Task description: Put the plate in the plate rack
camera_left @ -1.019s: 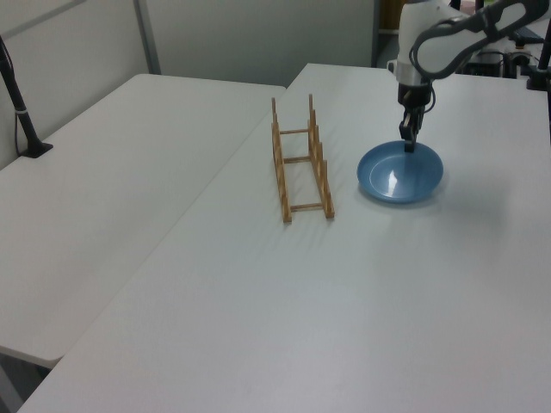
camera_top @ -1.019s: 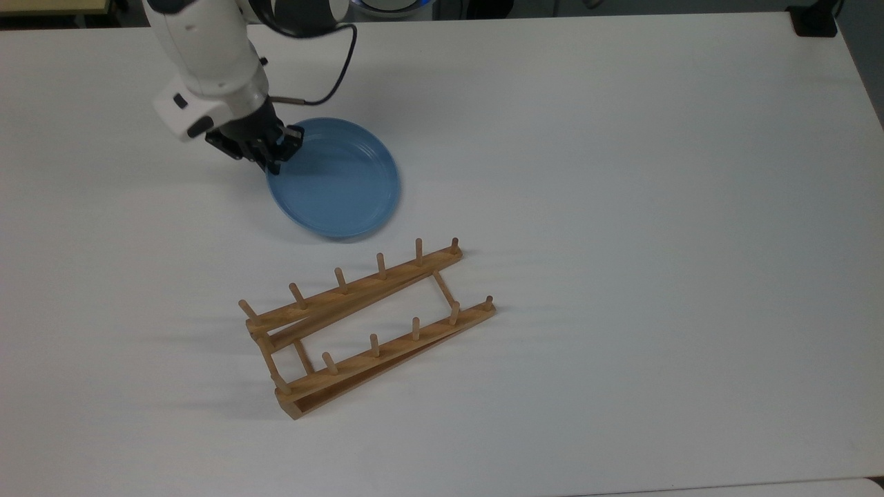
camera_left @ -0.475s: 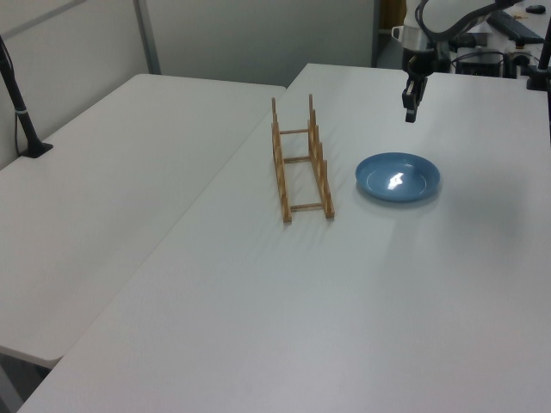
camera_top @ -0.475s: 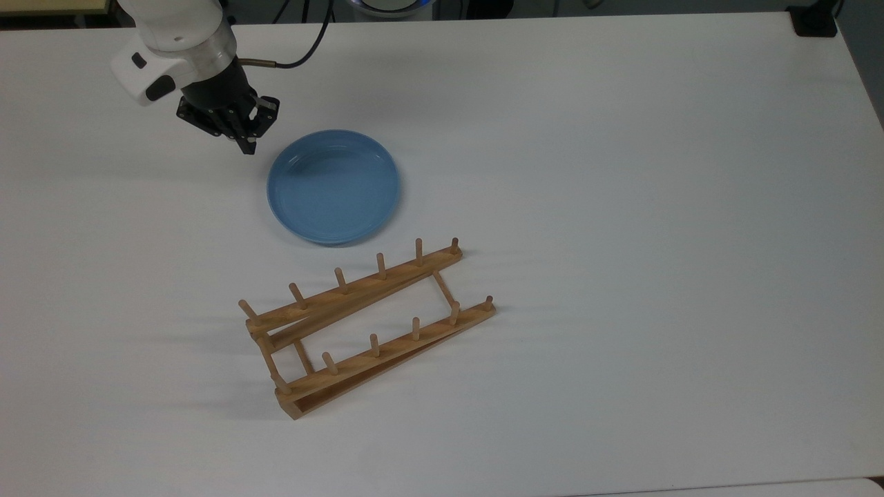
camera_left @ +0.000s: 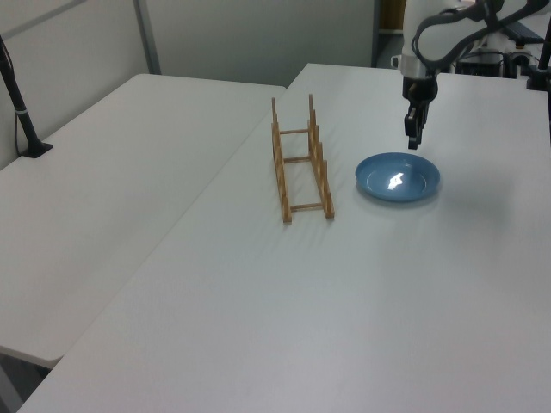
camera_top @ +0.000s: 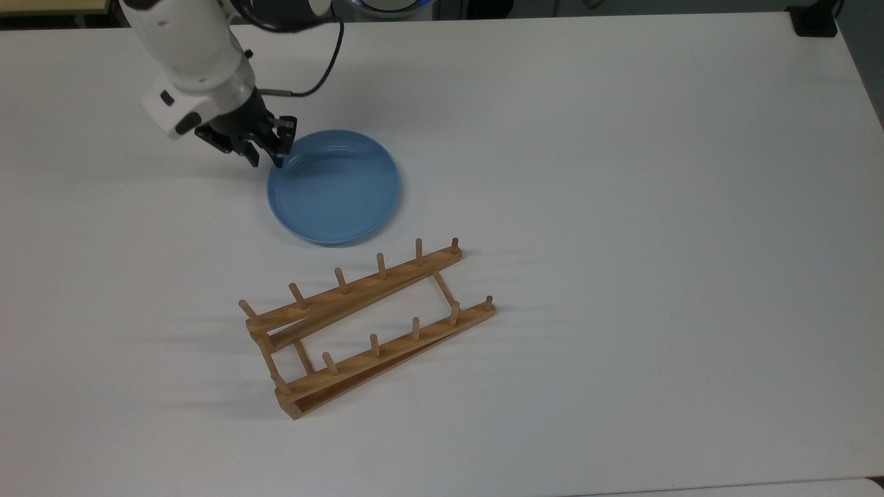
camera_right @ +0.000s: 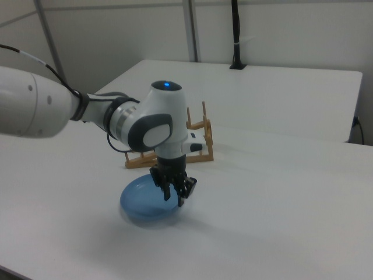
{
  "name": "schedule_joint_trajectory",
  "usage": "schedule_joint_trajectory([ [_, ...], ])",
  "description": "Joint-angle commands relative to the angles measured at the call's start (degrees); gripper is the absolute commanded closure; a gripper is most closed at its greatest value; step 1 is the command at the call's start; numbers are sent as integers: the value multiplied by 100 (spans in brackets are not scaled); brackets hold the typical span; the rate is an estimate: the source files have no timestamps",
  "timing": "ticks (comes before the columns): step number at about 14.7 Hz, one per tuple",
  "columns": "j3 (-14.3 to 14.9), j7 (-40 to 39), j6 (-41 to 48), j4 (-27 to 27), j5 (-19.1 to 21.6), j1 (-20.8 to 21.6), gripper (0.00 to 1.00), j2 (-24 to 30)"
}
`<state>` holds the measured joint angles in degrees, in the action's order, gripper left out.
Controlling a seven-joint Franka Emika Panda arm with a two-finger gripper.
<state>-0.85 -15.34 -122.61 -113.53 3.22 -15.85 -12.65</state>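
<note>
The gripper [camera_top: 266, 148] is hovering, jaws slightly apart and holding nothing, over the top view's upper-left rim of the light-blue plate [camera_top: 335, 188], which is lying flat on the table [camera_top: 621, 172] beside the wooden plate rack [camera_top: 366, 324].

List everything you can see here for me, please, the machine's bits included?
plate: one, light blue, flat on the white table, apart from the rack.
plate rack: one, light-brown wood with upright pegs, standing empty below the plate in the top view.
table: one, white, under everything.
second table: one, white, at the left view's left.
black post: one, clamped on that second table.
robot arm: one, white, coming in from the top view's upper left.
end effector: one, black, fingers open, at the plate's rim on the top view's left.
</note>
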Motion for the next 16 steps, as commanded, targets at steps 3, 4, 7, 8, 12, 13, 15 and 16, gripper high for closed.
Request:
schedule_joint_trajectory([
  [3, 41, -48, -526, -274, -68, 91, 34, -211],
  [4, 32, -39, -527, -292, -76, 135, 34, -290],
  [7, 23, 145, -527, -275, -76, 206, 65, -335],
  [8, 23, 180, -518, -266, -76, 206, 79, -300],
  [12, 14, 189, -509, -222, -68, 197, 100, -273],
  [13, 14, 181, -509, -222, -68, 197, 100, -264],
  [15, 14, 181, -483, -222, -68, 179, 100, -194],
  [16, 6, 172, -466, -214, -50, 179, 100, -177],
])
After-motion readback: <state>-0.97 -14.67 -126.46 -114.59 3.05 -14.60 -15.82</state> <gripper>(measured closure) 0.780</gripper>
